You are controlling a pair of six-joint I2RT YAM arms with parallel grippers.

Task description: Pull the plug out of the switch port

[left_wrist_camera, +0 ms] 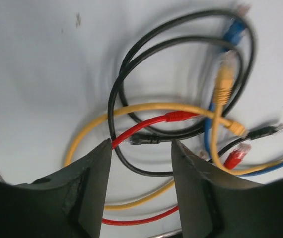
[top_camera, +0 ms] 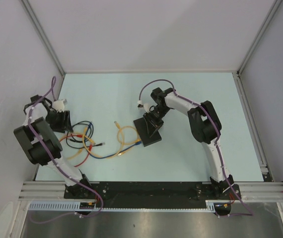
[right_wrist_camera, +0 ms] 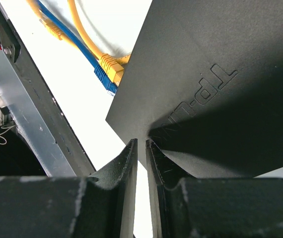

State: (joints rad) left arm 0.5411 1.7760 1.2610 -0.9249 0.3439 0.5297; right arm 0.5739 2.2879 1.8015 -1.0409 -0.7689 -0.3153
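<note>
The switch [top_camera: 149, 131] is a flat matte-black box lying mid-table. It fills the right wrist view [right_wrist_camera: 206, 74], with raised lettering on its top. A yellow plug [right_wrist_camera: 110, 64] and a blue plug [right_wrist_camera: 102, 75] sit at its left edge, shown together in the top view [top_camera: 138, 144]. My right gripper [top_camera: 154, 117] is over the switch. Its jaws [right_wrist_camera: 141, 144] are shut to a thin slit with nothing between them, tips at the box's near corner. My left gripper [top_camera: 62, 121] is open [left_wrist_camera: 140, 146] and empty above a cable tangle.
Loose black, red, yellow and blue cables [top_camera: 84, 141] lie in loops left of the switch, with free plugs among them [left_wrist_camera: 238, 156]. A yellow cable loop [top_camera: 124, 135] runs to the switch. A black rail [top_camera: 146, 191] borders the near table edge.
</note>
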